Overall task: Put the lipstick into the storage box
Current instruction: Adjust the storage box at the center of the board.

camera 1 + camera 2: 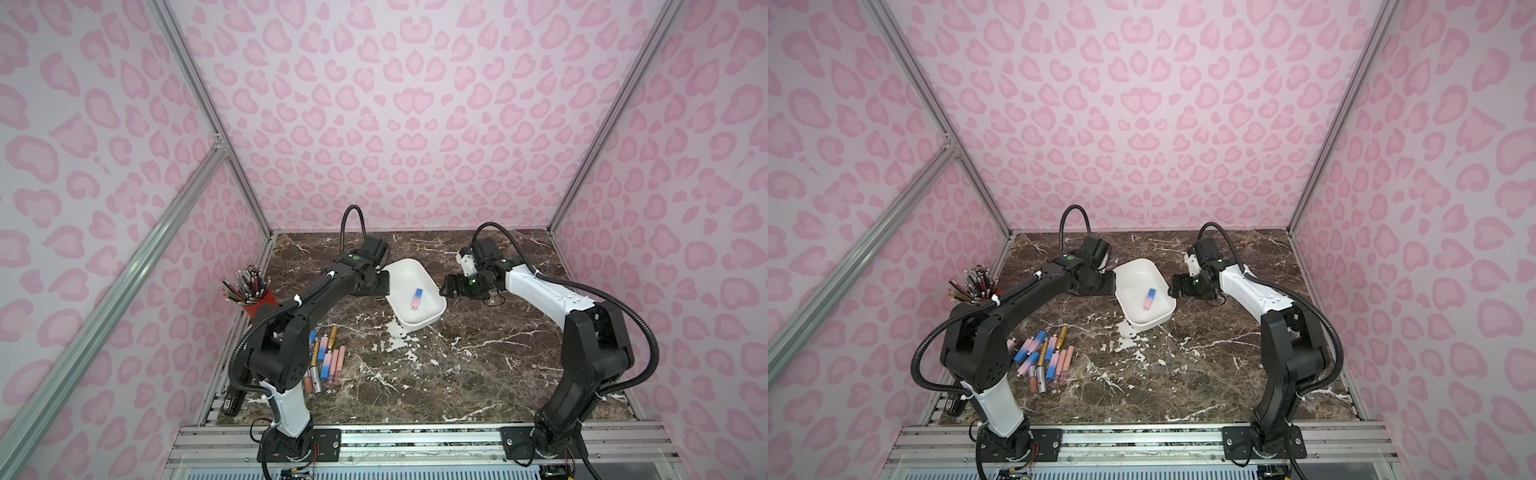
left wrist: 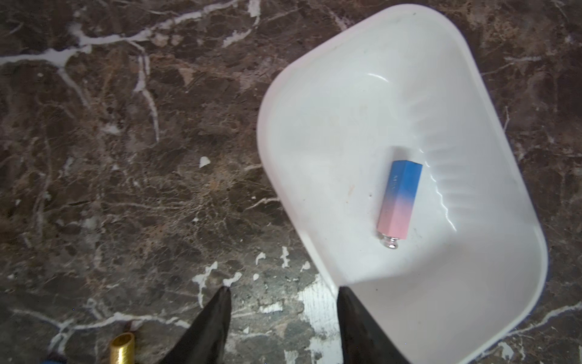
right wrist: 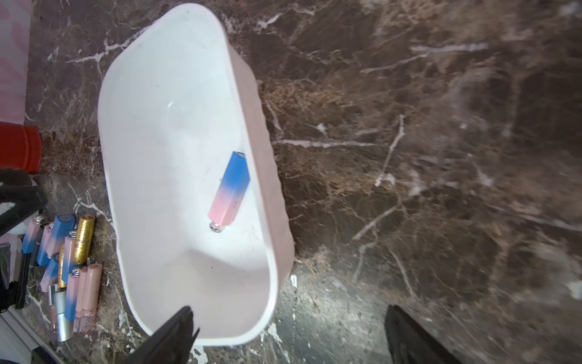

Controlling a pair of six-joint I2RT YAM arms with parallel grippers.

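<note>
My left gripper (image 2: pixel 283 291) hung empty, jaws apart, at the rim of the storage box (image 2: pixel 315 126). A lipstick (image 2: pixel 400 198) lay flat inside. That drop looked finished, so next I judged I'd reach for the loose tubes (image 1: pixel 1044 361) near my base.

A white rounded-rectangular plastic storage box (image 1: pixel 419 323) sits mid-frame on the dark marble worktop (image 1: pixel 478 365), a blue-and-pink lipstick tube (image 1: pixel 417 299) lying inside. The left tool (image 1: pixel 380 284) flanks its left rim, the right tool (image 1: pixel 447 288) its right rim. Lower left lies a pile of lipstick tubes (image 1: pixel 328 361).
</note>
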